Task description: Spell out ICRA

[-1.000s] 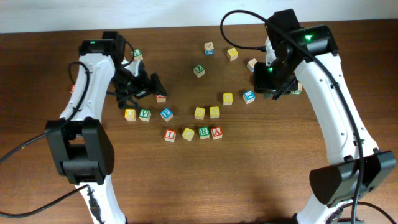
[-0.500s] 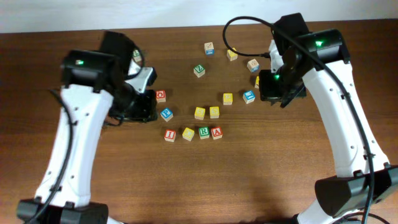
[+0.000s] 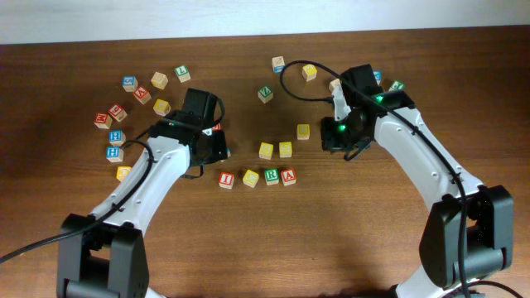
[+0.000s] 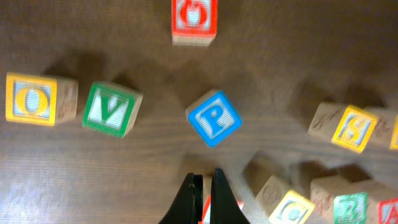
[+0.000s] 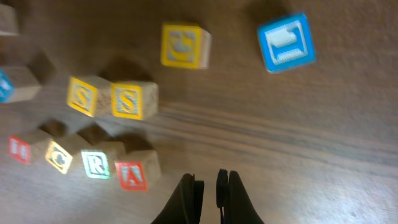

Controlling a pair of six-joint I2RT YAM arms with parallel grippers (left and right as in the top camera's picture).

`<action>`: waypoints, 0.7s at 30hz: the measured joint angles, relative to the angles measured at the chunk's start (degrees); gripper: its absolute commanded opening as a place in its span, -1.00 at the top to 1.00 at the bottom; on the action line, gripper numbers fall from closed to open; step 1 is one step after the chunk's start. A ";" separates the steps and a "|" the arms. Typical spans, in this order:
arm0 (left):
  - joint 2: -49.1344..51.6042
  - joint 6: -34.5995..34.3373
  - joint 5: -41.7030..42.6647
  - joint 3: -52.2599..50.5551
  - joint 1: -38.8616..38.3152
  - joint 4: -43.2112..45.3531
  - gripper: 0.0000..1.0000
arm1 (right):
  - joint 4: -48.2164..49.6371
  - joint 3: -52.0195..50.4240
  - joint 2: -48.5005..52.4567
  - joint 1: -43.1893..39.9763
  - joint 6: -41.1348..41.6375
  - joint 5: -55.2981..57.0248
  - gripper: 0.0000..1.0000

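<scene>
Red, yellow, green and red faces show on the four blocks of the word, which lie in a row near the middle of the desk (image 3: 356,240). From above they read I block (image 3: 225,179), C block (image 3: 251,178), R block (image 3: 272,175) and A block (image 3: 288,175). They sit close side by side, with the C block turned a little askew.

Just behind the row, a yellow S block (image 5: 84,95) sits close to a second S block (image 5: 132,99). Further back a yellow block (image 5: 183,45) stands alone, its letter too blurred for me to read. A blue block (image 5: 286,42) lies off to one side of it.

My left claw (image 4: 203,190) hangs over the wood near the I end of the row. Its tips are drawn together with only a thin slit between them, and they hold nothing. Just ahead of it lies the blue P block (image 4: 214,118), turned cornerwise. To the left of that are a green V block (image 4: 111,109) and a yellow O block (image 4: 31,98), and beyond it is a red block (image 4: 194,15) with a smeared letter.

My right claw (image 5: 210,186) is likewise pinched nearly closed and empty. It hangs above bare desk beside the A end of the row, apart from every block.

More loose blocks (image 3: 159,80) are scattered toward my left and along the far edge.
</scene>
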 measured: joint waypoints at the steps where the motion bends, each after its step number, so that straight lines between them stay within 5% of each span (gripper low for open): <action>1: 0.04 -0.26 0.00 0.00 0.00 1.38 1.00 | 0.94 0.00 0.00 0.22 0.33 -0.37 0.91; 14: 9.88 -1.11 5.79 0.04 0.00 9.60 1.00 | 3.21 -0.02 2.14 2.95 3.48 -1.18 0.92; 21: 13.16 -1.11 -4.63 1.97 1.77 17.88 1.00 | 1.14 -0.02 2.32 2.95 3.48 -1.18 0.92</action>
